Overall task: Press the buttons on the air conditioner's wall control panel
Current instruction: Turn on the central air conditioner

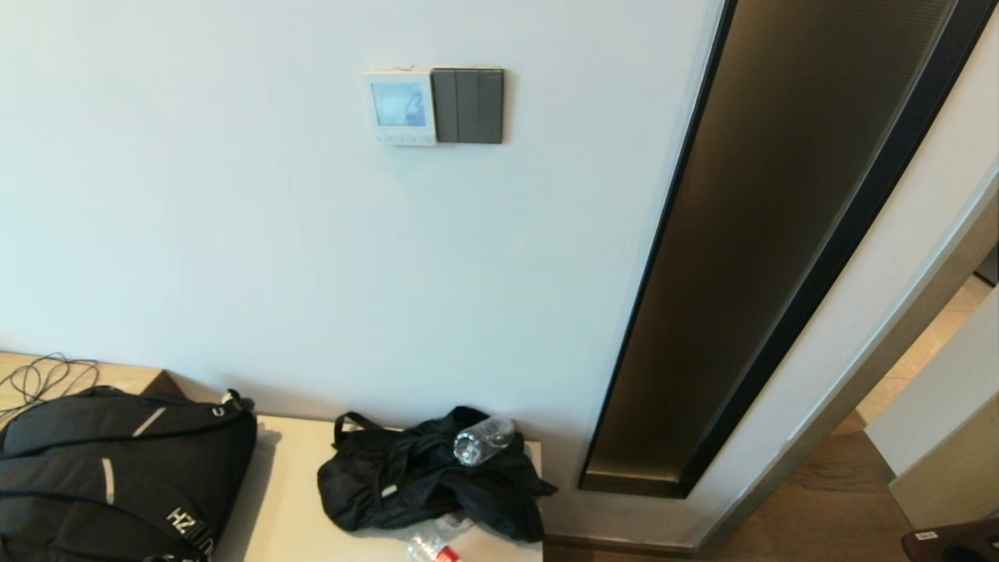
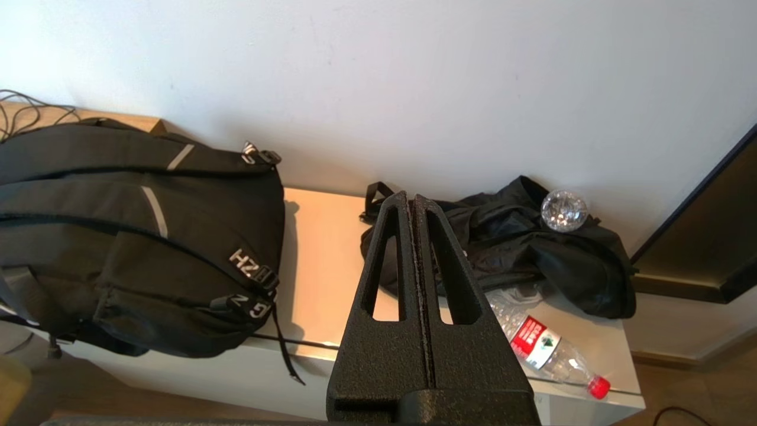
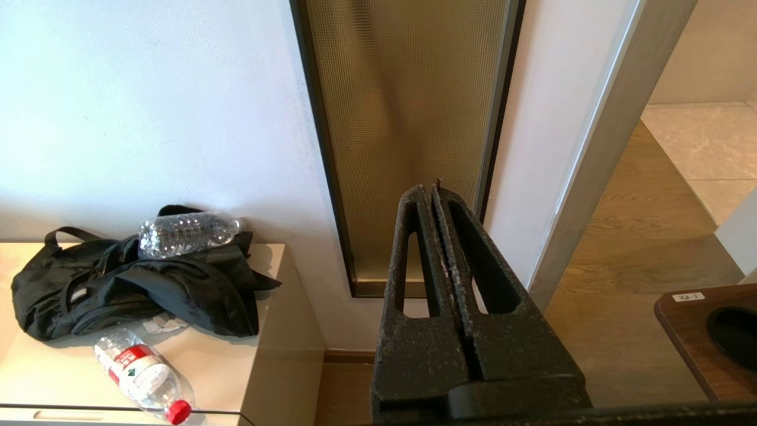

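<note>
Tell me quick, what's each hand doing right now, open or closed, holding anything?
Left hand: closed, holding nothing, low above the cabinet.
Right hand: closed, holding nothing, facing the wall's glass strip.

Pale cabinet point(image 1: 289, 484) carries backpack point(image 1: 109, 476), bag point(image 1: 421, 476) (crumpled), bottle point(image 2: 547, 349).

The control panel point(image 1: 399, 107) looks like smooth white plastic with a glossy screen. The switch plate point(image 1: 467, 105) is matt grey. The backpack point(image 1: 117, 468) is black cloth, the bottle point(image 1: 482, 439) clear plastic, and the bench point(image 1: 289, 499) smooth and pale.
</note>
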